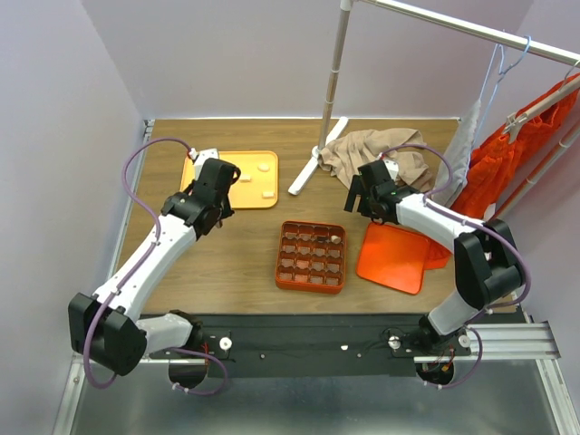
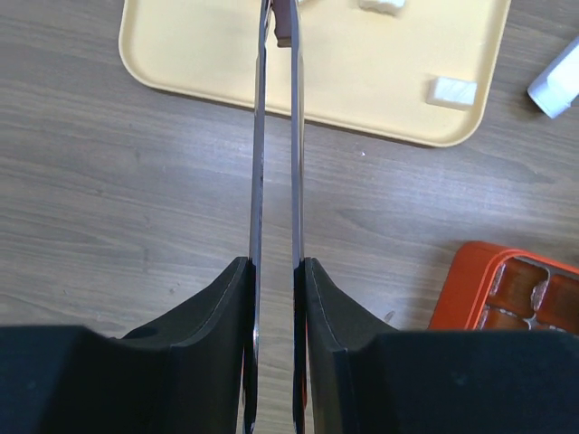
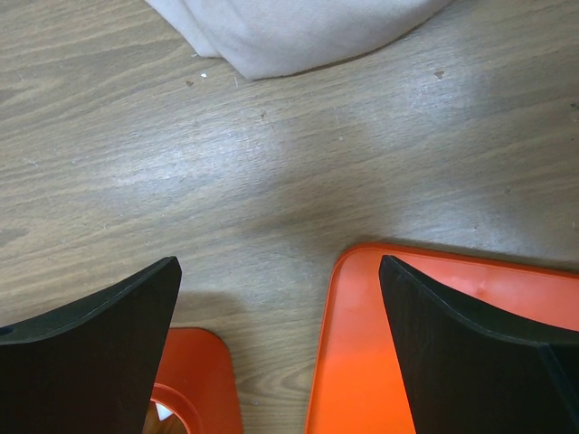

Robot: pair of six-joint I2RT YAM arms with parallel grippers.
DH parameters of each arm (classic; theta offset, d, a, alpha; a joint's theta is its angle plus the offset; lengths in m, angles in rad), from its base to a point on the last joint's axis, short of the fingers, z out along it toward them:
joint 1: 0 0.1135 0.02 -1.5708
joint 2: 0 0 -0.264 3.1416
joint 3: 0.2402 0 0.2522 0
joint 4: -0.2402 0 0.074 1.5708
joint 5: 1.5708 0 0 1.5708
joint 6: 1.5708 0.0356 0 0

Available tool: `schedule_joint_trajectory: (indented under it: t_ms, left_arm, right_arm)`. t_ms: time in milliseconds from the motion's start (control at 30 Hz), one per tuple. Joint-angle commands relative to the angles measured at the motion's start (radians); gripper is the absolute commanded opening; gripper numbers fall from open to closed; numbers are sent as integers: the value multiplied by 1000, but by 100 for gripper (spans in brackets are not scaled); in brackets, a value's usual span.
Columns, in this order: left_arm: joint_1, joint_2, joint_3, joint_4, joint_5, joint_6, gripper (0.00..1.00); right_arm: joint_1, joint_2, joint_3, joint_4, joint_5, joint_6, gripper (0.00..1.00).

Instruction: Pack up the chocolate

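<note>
My left gripper (image 2: 279, 9) has long thin metal blades, nearly parallel and shut on a brown chocolate (image 2: 284, 27) at their tips, over the near edge of the pale yellow tray (image 2: 217, 63). Cream-white chocolate pieces (image 2: 451, 90) lie on that tray, three of them showing from above (image 1: 263, 167). The orange gridded box (image 1: 311, 256) sits mid-table with a white piece (image 1: 335, 240) in a far-right cell. My right gripper (image 3: 276, 262) stands open and holds nothing, hovering over bare wood between the box corner (image 3: 194, 380) and the flat orange tray (image 3: 434, 344).
A beige cloth (image 1: 376, 156) lies at the back right, by a white rack foot (image 1: 313, 168) and pole. Orange clothing (image 1: 521, 163) hangs on the right. The flat orange tray (image 1: 394, 256) lies right of the box. Purple walls close in the table.
</note>
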State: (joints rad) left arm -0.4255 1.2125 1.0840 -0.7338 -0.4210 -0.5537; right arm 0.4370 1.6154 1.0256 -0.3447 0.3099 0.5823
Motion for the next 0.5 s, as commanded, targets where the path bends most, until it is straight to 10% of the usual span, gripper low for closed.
schedule_joint_trajectory:
  t_ms: [0, 467]
  left_arm:
    - [-53, -91, 31, 5, 37, 112, 0]
    - [-271, -252, -24, 102, 224, 252, 0]
  right_arm:
    - [-4, -38, -19, 4, 52, -6, 100]
    - [-4, -25, 5, 0, 58, 4, 100]
